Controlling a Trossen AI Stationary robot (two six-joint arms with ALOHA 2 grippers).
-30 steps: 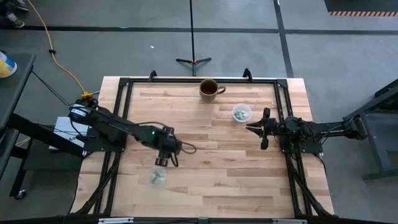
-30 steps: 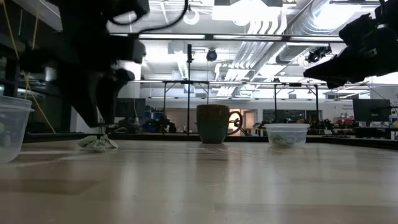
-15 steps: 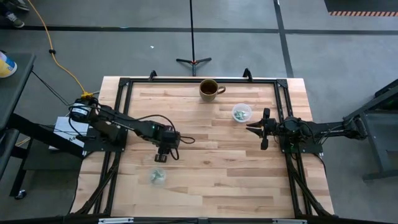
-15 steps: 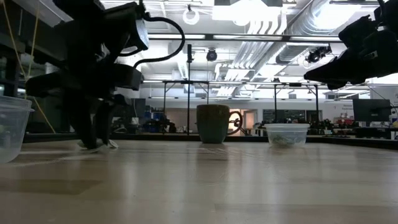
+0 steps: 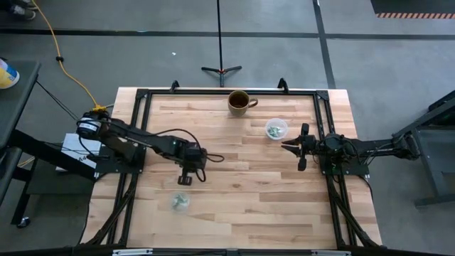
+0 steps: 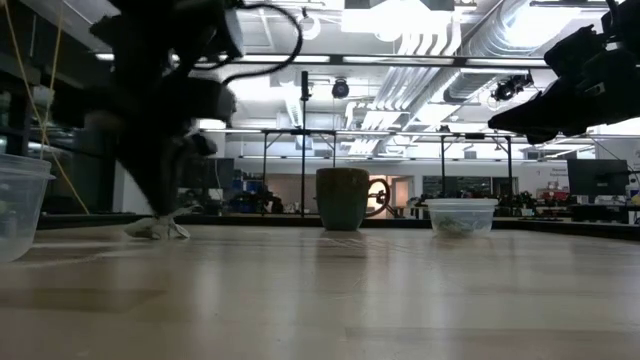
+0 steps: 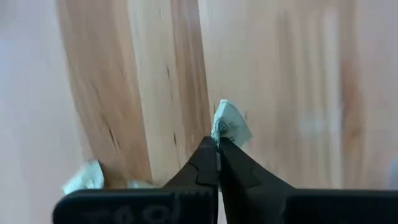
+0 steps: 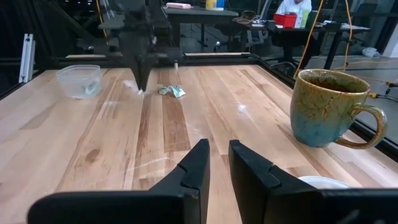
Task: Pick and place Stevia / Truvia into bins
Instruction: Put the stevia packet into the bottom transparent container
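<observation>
Your left gripper [image 7: 217,144] is pinched closed on 1 pale green sweetener packet [image 7: 231,126], its 2 fingertips meeting at the packet's lower edge, above the wooden surface [image 5: 242,185]. From overhead, the left gripper [image 5: 186,176] sits left of centre, pointing toward the near edge. More packets [image 7: 84,178] lie on the boards just beside it; across the table they show as a small crumpled cluster [image 8: 170,91]. 1 clear plastic cup [image 5: 179,203] stands near the front edge, close to the left gripper, with greenish packets inside. The 2nd cup [image 5: 276,129] stands toward the far right, also holding packets, just beside your right gripper [image 5: 296,147]. That gripper [image 8: 218,163] hovers over the surface with its fingers slightly parted and nothing between them. A brown ceramic mug [image 5: 239,102] stands at the far edge.
</observation>
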